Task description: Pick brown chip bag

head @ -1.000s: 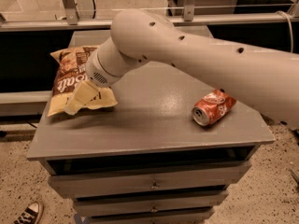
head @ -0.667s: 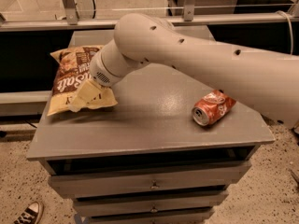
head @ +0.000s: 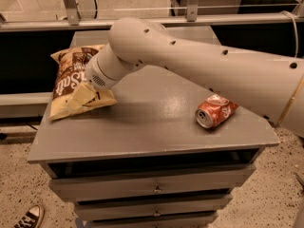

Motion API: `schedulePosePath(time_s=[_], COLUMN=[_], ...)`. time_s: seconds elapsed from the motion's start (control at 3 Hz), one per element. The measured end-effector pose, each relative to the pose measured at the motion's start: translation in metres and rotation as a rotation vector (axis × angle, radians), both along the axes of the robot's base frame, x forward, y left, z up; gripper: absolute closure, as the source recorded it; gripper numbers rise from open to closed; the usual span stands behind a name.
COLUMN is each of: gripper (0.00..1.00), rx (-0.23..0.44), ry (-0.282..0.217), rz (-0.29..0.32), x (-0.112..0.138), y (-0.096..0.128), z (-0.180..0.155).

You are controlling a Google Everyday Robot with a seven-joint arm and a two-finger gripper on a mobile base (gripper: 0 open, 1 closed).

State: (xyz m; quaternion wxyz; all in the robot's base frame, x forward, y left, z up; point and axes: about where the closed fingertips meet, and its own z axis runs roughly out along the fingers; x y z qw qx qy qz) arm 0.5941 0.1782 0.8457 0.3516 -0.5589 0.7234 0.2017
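Observation:
The brown chip bag (head: 71, 82) lies flat at the back left of the grey cabinet top (head: 152, 122), with white script on its brown middle and tan ends. My arm (head: 190, 61) reaches in from the right across the top. The gripper (head: 88, 96) is at the arm's end, down on the bag's near right part. The wrist hides most of it, along with part of the bag.
A dented red-orange soda can (head: 216, 112) lies on its side at the right of the top, close to the arm. Drawers (head: 152, 189) are below the front edge. A metal rail (head: 142, 20) runs behind. A shoe (head: 28, 217) is on the floor at the lower left.
My arm has shifted slightly over the bag, a little right and then back left. The bag has shifted slightly and the can has not moved.

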Motion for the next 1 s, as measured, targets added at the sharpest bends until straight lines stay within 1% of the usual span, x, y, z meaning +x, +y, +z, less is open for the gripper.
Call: schedulePosePath(time_s=[0.33,0.67,1.0], gripper=[0.49,0.72,0.96], rx=[0.006,0.016,0.089], ry=[-0.004,-0.015,-0.053], rz=[-0.005,-0.009,0.002], x=[0.002,0.002,0.003], y=[-0.001,-0.003,-0.002], z=[0.001,0.007,0.028])
